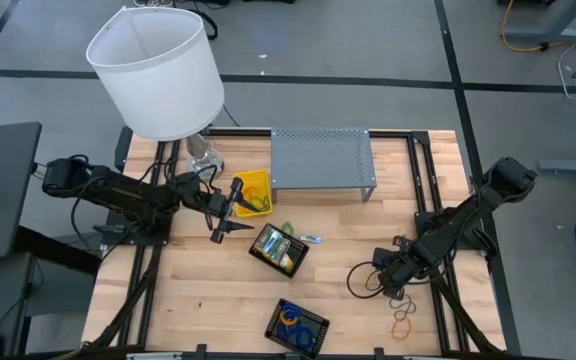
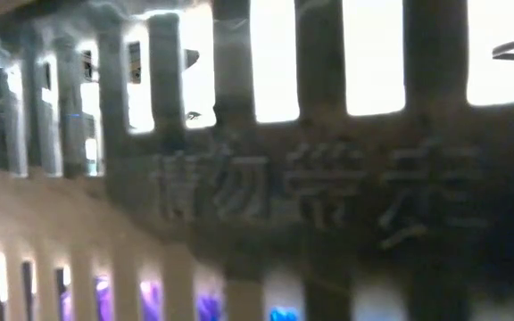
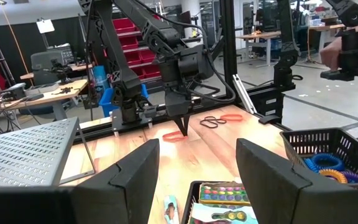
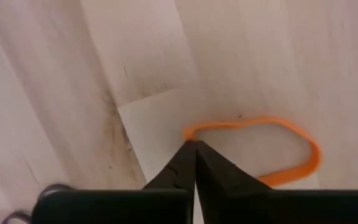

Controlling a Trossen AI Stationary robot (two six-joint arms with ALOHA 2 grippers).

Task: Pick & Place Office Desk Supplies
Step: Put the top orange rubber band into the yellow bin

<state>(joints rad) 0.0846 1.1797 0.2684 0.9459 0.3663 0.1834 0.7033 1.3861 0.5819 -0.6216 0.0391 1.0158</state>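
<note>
Pinching the edge of an orange rubber band flat on the table, the right gripper has its fingers pressed together. Such a thin nip could slip free on lifting. The left gripper hovers spread near the yellow box.

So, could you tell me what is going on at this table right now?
The robot is sorting desk supplies. The right gripper is down at the wooden table, its fingers pinched shut on an orange rubber band that lies flat on the wood. The left gripper hangs open above the crayon box near the middle, holding nothing. A black basket at the front edge already holds some coloured bands.
</note>
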